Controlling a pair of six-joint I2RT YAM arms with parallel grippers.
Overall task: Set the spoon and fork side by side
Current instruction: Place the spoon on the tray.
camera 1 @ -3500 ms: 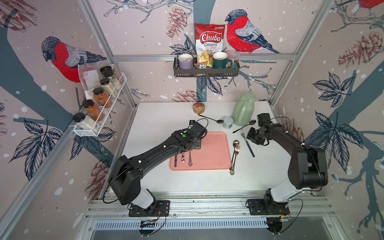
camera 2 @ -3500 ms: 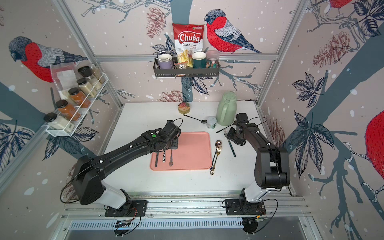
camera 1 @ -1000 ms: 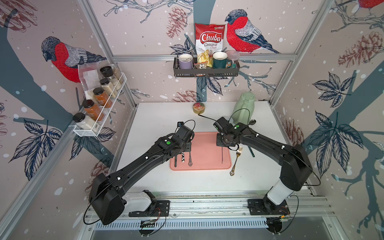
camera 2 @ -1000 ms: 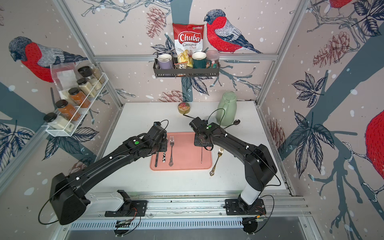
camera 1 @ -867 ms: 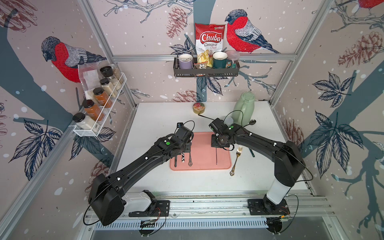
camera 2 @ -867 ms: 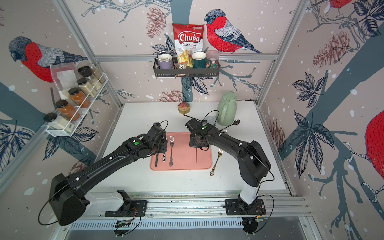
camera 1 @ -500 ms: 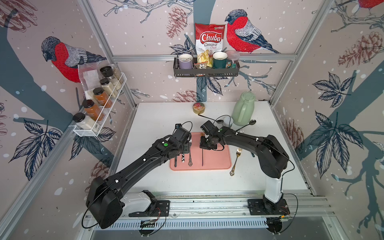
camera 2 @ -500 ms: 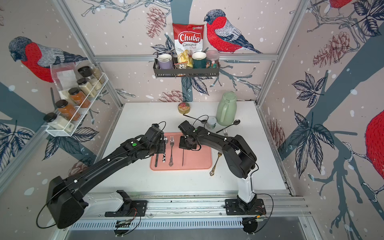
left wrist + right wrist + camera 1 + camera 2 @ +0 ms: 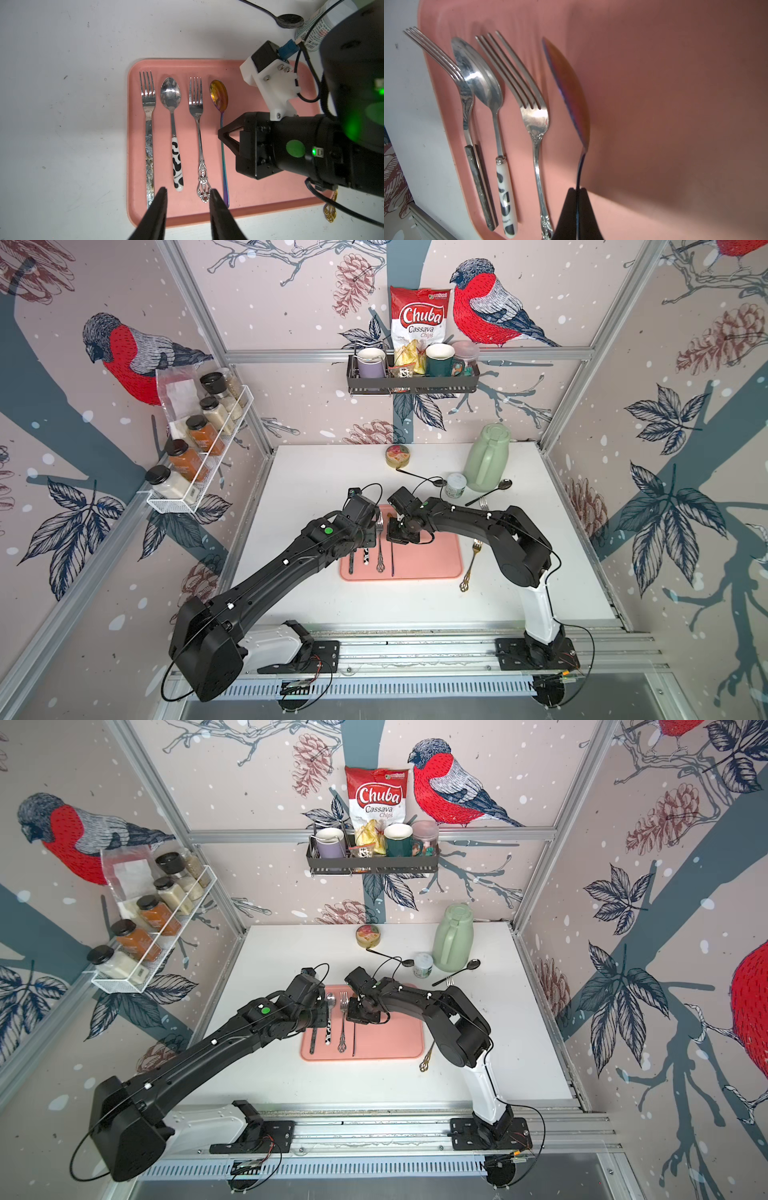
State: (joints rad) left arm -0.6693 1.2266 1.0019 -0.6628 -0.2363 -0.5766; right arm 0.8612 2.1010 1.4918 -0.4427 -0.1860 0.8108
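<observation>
Since the earlier frames the right arm (image 9: 469,516) has swung in from the right side of the white tabletop (image 9: 316,477), bringing the iridescent metal spoon (image 9: 218,96), with its amber-gold bowl, over the flat pink rectangular tray (image 9: 436,568). We see the left arm (image 9: 291,564) reaching to the tray's left end.

The right gripper (image 9: 577,189) is clenched on the thin handle of the iridescent metal spoon. That spoon runs parallel to the ornate silver fork (image 9: 196,106), just beside it on the robot's right, bowl level with the tines. We cannot tell whether the bowl rests on the tray or hangs just above it.

The left gripper (image 9: 188,189) hovers over the tray's near edge with its fingers partly apart and nothing between them, above the handle end of the ornate silver fork.

Further left on the tray lie a steel spoon with a black-and-white blotched handle (image 9: 170,97) and a steel fork with a dark mottled handle (image 9: 148,99), all parallel. Off the tray, on the table to its right, we see a gold fork (image 9: 477,546).
</observation>
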